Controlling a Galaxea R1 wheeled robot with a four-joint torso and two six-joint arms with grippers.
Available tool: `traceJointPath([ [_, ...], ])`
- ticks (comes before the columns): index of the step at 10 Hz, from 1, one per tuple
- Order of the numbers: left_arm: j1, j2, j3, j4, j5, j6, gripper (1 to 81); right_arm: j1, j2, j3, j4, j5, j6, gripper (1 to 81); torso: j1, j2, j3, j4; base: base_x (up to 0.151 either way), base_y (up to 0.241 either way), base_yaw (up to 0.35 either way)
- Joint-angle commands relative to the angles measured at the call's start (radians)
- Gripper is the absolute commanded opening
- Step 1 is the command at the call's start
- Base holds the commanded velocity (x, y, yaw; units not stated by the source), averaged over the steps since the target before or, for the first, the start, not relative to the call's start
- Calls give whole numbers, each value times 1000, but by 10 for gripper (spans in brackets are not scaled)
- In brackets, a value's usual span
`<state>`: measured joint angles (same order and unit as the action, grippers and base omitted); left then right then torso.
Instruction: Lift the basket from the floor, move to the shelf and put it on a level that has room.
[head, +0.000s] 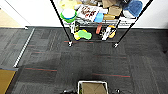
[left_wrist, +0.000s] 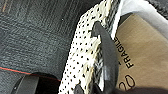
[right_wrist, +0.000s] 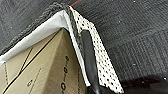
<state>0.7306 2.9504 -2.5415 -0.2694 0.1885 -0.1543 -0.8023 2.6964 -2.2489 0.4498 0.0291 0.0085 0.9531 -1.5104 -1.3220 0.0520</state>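
Nearest the head camera sits the basket (head: 92, 87) on the floor (head: 82, 62), a cardboard box (head: 93, 88) inside it. Each wrist view shows a dark finger lying along the basket's rim, left gripper (left_wrist: 106, 62) and right gripper (right_wrist: 90, 67) apparently clamped on opposite sides. Well beyond stands the shelf (head: 67, 35), its lower tiers cluttered.
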Motion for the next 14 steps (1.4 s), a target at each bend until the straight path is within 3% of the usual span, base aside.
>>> traceJointPath([
  [1,-125,-30,-20,-62,160,-13,10,123,-17,13,29,-84,13,10,-64,99,0,0,0,0,0],
  [2,-147,-36,-16,-85,180,-11,10,148,-21,22,29,-97,13,10,-86,132,0,0,0,0,0],
  [3,-153,-36,-14,-85,181,-11,10,160,-24,29,29,-100,13,10,-106,163,96,0,0,0,0],
  [6,-159,-39,-14,-85,181,-11,10,183,-27,26,30,-101,13,10,-155,243,117,0,0,0,0],
  [10,-191,-39,-10,-97,236,-11,10,220,-63,75,50,-101,14,10,-241,375,246,0,0,0,0],
  [12,-199,-62,41,-119,243,-11,10,232,-76,85,58,-101,14,10,-285,441,311,0,0,0,0],
  [14,-214,-135,173,-162,239,-11,10,237,-96,117,78,-100,14,10,-328,507,376,0,0,0,0],
])
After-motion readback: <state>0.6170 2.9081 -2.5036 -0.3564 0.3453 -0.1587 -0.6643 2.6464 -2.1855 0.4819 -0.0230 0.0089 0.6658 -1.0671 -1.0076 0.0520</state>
